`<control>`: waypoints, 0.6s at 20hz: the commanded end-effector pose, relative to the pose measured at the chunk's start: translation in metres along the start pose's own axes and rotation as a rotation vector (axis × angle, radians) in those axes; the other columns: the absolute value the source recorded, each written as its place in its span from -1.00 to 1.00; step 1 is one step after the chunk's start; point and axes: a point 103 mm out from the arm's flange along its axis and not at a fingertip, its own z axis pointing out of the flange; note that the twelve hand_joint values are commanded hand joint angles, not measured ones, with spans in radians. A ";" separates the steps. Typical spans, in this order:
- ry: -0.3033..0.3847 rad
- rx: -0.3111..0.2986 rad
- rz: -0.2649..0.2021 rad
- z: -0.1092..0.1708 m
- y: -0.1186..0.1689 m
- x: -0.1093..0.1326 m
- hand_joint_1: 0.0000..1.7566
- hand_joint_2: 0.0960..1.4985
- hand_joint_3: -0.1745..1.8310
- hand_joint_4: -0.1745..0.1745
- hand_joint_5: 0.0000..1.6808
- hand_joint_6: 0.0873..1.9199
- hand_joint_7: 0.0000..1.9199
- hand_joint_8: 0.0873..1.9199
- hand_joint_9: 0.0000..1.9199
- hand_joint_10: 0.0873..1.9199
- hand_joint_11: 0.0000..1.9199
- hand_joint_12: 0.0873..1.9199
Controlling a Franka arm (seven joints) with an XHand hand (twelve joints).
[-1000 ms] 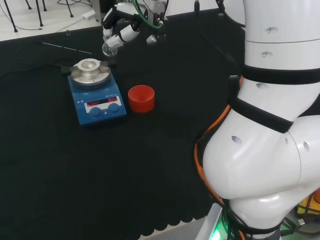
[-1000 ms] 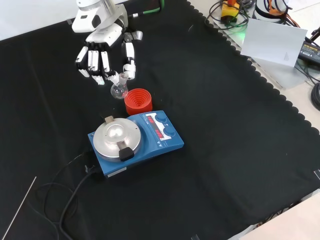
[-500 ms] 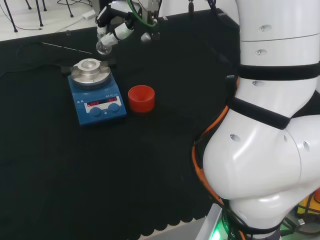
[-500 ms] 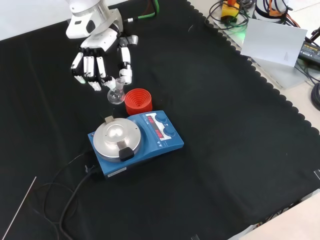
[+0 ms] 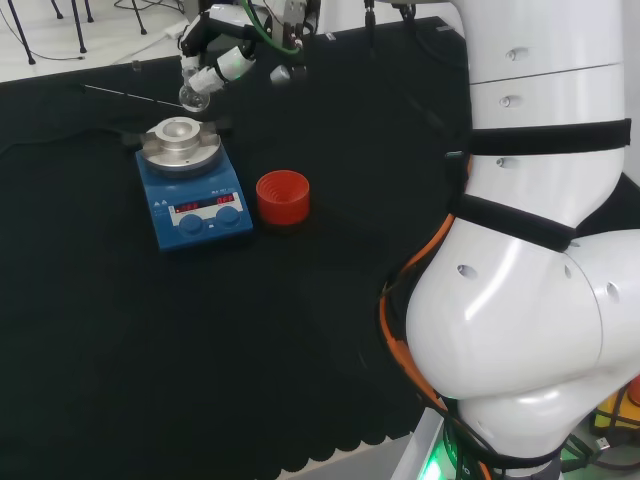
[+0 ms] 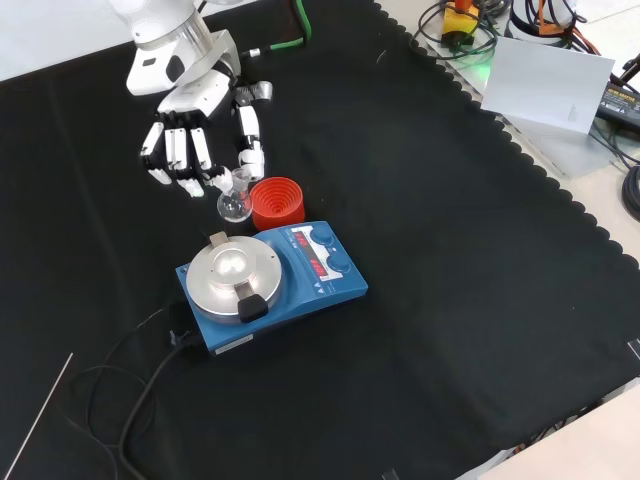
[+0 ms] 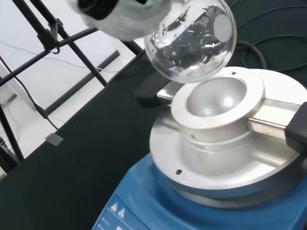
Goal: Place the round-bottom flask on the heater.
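Hand [image 6: 195,100] pinches the flask [image 6: 234,203] by its neck. Flask hangs above the heater's [image 6: 270,282] metal bowl [image 7: 216,98], not touching.

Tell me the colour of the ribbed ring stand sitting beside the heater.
Red. The ribbed ring stand shows best in the front view, just behind the blue heater with the silver metal top.

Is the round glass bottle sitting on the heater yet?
Not yet. The hand holds the flask in the air, just above the heater's metal bowl.
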 end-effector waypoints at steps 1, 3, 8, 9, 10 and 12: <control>0.048 0.019 -0.012 0.007 0.008 0.001 0.21 0.28 -0.75 1.00 0.35 -0.27 -0.21 -0.35 -0.19 -0.21 -0.81 0.50; 0.055 0.020 -0.013 0.008 0.010 0.000 0.21 0.28 -0.75 1.00 0.35 -0.27 -0.21 -0.35 -0.19 -0.21 -0.81 0.50; 0.109 0.033 -0.014 0.017 0.016 -0.001 0.21 0.28 -0.75 1.00 0.35 -0.27 -0.21 -0.35 -0.19 -0.21 -0.80 0.50; 0.110 0.035 -0.017 0.019 0.018 0.000 0.21 0.28 -0.75 1.00 0.35 -0.27 -0.21 -0.35 -0.19 -0.21 -0.80 0.50; 0.113 0.039 -0.020 0.020 0.020 0.001 0.21 0.28 -0.75 1.00 0.35 -0.27 -0.21 -0.35 -0.19 -0.21 -0.80 0.50; 0.116 0.041 -0.026 0.022 0.023 0.003 0.21 0.28 -0.75 1.00 0.35 -0.27 -0.21 -0.35 -0.19 -0.21 -0.80 0.50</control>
